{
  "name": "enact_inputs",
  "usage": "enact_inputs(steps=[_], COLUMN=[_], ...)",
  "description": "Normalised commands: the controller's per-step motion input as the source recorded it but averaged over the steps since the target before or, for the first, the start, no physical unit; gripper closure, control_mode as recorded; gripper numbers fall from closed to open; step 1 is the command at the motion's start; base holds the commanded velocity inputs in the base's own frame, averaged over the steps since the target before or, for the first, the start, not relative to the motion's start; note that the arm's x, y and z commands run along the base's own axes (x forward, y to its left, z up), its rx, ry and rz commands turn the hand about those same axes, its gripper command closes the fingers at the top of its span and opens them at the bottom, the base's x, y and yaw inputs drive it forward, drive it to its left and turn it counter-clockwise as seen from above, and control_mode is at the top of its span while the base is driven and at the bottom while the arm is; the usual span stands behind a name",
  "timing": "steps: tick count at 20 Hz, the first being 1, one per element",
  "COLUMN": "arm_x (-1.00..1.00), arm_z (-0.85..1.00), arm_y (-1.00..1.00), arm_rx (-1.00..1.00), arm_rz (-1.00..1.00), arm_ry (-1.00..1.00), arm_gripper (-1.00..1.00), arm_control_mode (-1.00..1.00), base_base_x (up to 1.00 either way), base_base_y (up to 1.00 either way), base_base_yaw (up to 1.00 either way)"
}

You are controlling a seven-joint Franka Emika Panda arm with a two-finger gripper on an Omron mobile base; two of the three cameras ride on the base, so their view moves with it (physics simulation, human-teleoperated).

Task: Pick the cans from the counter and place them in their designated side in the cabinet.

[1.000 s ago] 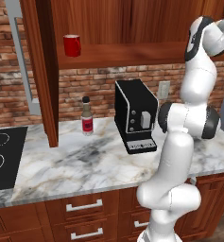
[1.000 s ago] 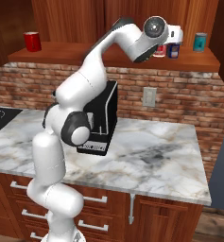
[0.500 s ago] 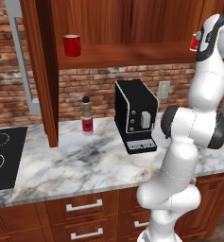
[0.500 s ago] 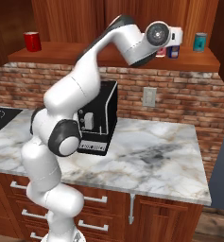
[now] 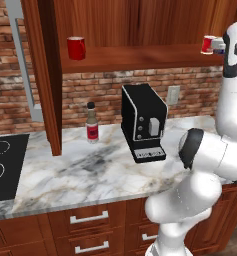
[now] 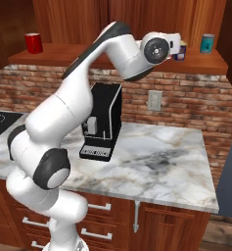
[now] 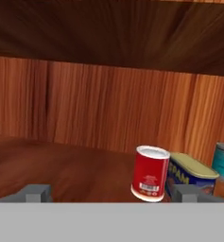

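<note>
My gripper [image 7: 111, 194] is open and level with the cabinet shelf [image 7: 61, 165], with nothing between its fingers. Just past the fingertips [image 7: 186, 193] a red can [image 7: 150, 172] with a white top stands on the shelf, nearer the right finger. Against its right side is the dark blue can [image 7: 191, 174] with a yellow label. From the left base, the red can [image 5: 208, 44] shows at the shelf's right end beside the gripper [image 5: 219, 46]. From the right base, the hand [image 6: 174, 43] covers part of the blue can [image 6: 182, 51]. The marble counter [image 5: 80, 170] lies below.
A teal can [image 6: 207, 43] stands at the shelf's far right. A red mug [image 5: 76, 48] sits at its left end. A black coffee machine [image 5: 142, 122] and a small bottle [image 5: 92, 123] stand on the counter. A stove [image 5: 0, 165] lies at the left, and the cabinet door [image 5: 45, 75] hangs open.
The hand has drawn slightly down and back from the shelf, and the elbow has swung. The red can stands free on the shelf. The jaws stay wide.
</note>
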Motion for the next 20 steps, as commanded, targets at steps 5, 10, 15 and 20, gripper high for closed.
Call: enact_inputs(steps=[5, 10, 15, 20], arm_x=[-0.62, -0.67, -0.71, -0.68], arm_z=[0.03, 0.01, 0.00, 0.00], arm_y=[0.39, 0.30, 0.20, 0.21], arm_rx=[-0.06, -0.07, -0.08, -0.08], arm_rz=[0.05, 0.04, 0.04, 0.04], arm_ry=[-0.05, -0.06, -0.08, -0.03], arm_gripper=[-1.00, -1.00, -1.00, -1.00], arm_control_mode=[-1.00, -1.00, -1.00, -1.00], base_base_x=[0.00, 0.00, 0.00, 0.00], base_base_y=[0.00, 0.00, 0.00, 0.00], base_base_yaw=[0.00, 0.00, 0.00, 0.00])
